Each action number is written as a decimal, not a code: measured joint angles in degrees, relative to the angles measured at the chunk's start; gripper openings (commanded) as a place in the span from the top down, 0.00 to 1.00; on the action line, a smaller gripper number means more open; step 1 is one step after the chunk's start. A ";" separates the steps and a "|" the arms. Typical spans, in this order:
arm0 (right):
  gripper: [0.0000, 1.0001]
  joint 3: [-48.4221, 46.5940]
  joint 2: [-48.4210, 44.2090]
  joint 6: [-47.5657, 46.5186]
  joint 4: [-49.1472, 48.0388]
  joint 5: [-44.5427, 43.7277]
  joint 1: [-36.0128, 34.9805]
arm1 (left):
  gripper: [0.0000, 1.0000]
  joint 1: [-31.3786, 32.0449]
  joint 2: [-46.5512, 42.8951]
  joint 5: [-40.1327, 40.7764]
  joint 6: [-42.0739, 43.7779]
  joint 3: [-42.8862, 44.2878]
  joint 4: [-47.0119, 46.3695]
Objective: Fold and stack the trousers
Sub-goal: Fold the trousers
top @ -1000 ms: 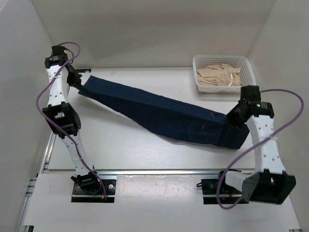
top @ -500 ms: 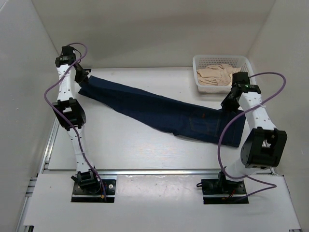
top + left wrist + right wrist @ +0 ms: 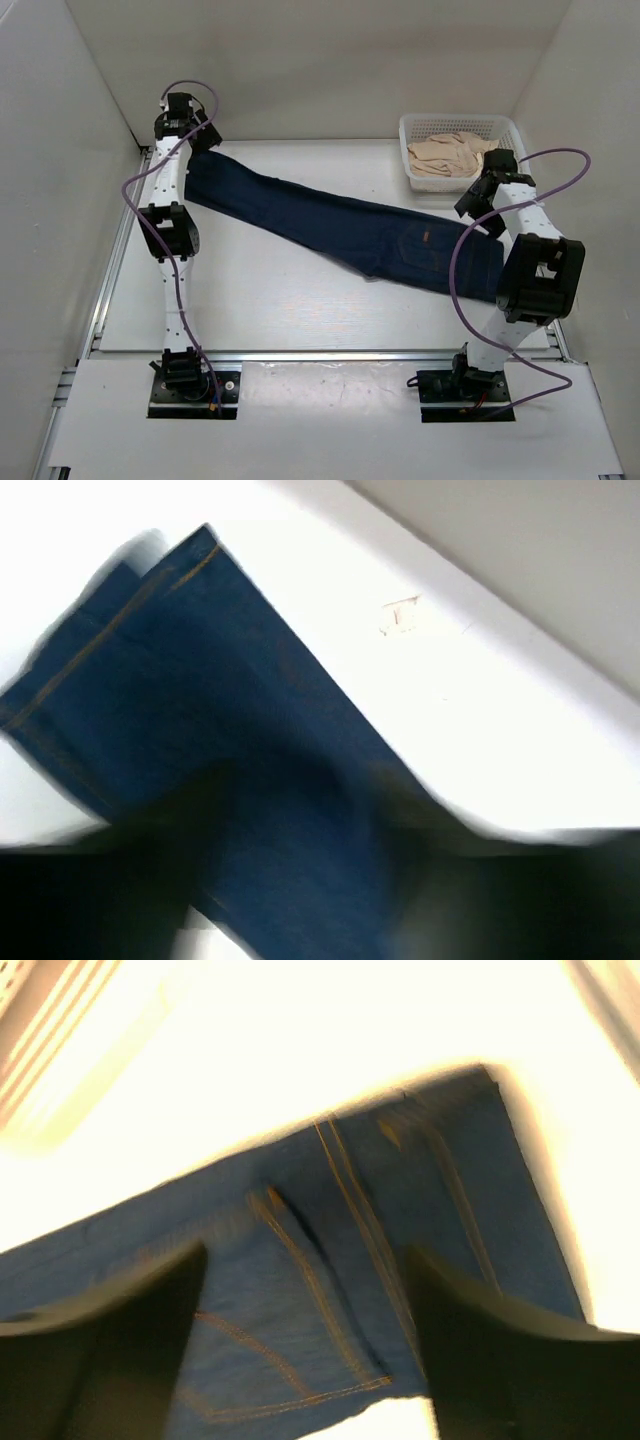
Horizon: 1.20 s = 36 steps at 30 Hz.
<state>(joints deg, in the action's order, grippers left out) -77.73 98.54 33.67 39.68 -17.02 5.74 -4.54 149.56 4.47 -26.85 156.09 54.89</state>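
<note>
The trousers, dark navy jeans with tan stitching, lie flat on the white table in a long diagonal strip, from the far left corner to the right side. My left gripper hovers over the leg hems at the far left; its blurred fingers stand apart with denim below them. My right gripper is over the waistband end, its jaws wide apart above the back pocket stitching. Neither gripper holds the cloth. The left gripper and right gripper both look open in the wrist views.
A white plastic basket holding beige cloth stands at the back right, just behind my right gripper. White walls close in the table on the left, back and right. The metal rail runs along the near edge.
Both arms swung toward the back of the table, and the trousers went from hanging stretched between them to lying flat. Both grippers opened and let go of the denim.
</note>
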 measured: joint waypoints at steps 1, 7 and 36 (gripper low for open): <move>0.01 -0.04 0.31 -0.07 -0.50 -0.26 0.37 | 0.00 0.22 0.44 0.22 -0.17 0.11 -0.85; 0.01 0.07 -1.20 -0.37 -0.57 -0.90 1.31 | 0.00 -0.76 -1.66 1.11 -0.59 -3.78 -3.41; 0.01 32.11 -17.86 2.99 -0.87 25.09 11.78 | 0.06 -11.02 -4.44 -11.98 4.63 -23.02 0.85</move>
<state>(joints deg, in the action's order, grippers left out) -45.63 80.68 36.67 38.81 8.08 17.52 -15.55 145.12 -7.51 -22.22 133.08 55.75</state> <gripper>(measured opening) 0.994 0.910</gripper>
